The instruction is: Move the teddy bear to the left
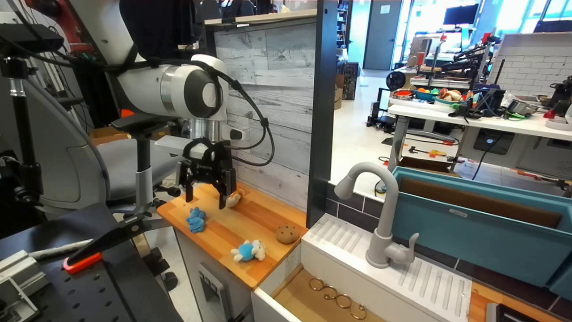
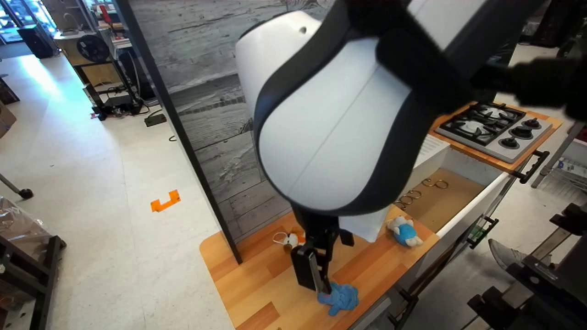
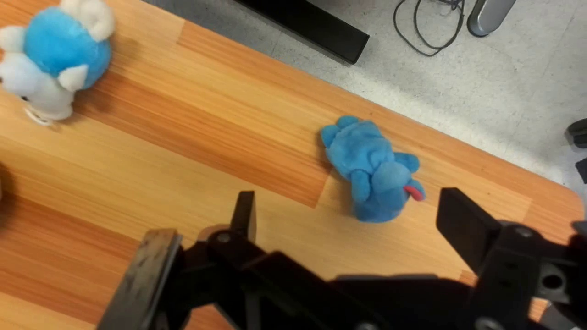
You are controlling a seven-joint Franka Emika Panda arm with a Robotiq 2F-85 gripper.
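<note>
The small tan plush toy that best fits the teddy bear (image 1: 233,200) lies at the back of the wooden counter by the panelled wall. It shows orange and white parts in an exterior view (image 2: 290,240), where the arm stands close beside it. Its face is too small to make out, and it is out of the wrist view. My gripper (image 1: 206,199) is open and empty above the counter, between the tan toy and a blue plush toy (image 1: 195,219). In the wrist view the open fingers (image 3: 347,215) point down, with the blue toy (image 3: 367,160) ahead between them.
A white-and-blue plush toy (image 1: 249,251) and a brown spotted rounded object (image 1: 286,233) lie nearer the sink. The panelled wall (image 1: 272,94) closes the counter's back. A grey faucet (image 1: 384,232) and an open drawer with brass rings (image 1: 337,300) stand beyond.
</note>
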